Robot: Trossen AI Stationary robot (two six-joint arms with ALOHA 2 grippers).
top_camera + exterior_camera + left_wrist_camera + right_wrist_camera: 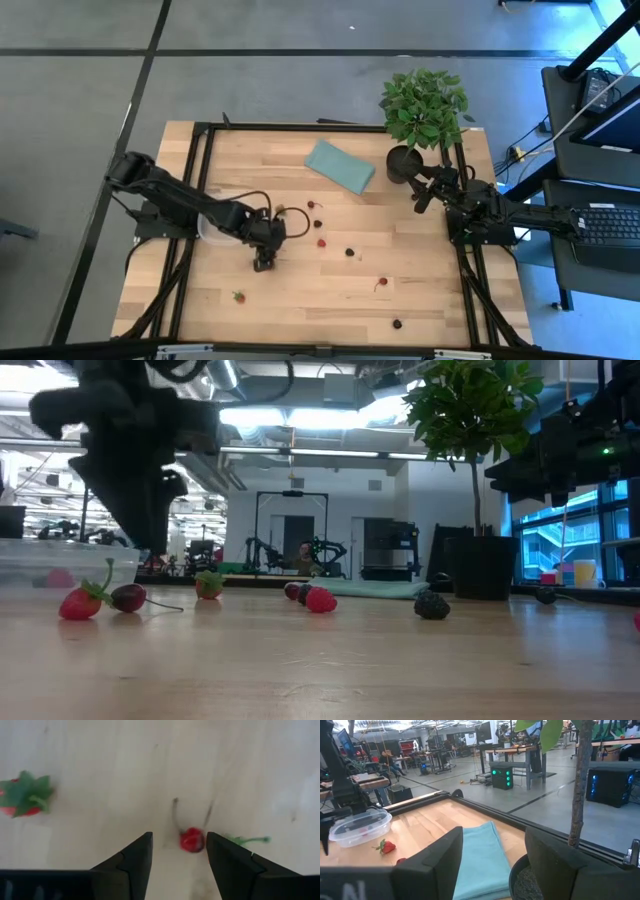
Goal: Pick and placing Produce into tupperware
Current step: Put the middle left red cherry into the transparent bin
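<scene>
The small red round cherry [192,840] with a thin stem lies on the wooden tabletop [100,780], between the left tool's [179,857] open, empty fingers, closer to one finger.

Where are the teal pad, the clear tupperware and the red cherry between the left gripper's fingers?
teal pad [340,165], high view, centre.
tupperware [361,827], right wrist view, lid.
red cherry [192,840], left wrist view, body.

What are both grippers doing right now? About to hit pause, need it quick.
Left gripper: open, empty, straddling a red cherry.
Right gripper: open, empty, by the potted plant.
</scene>
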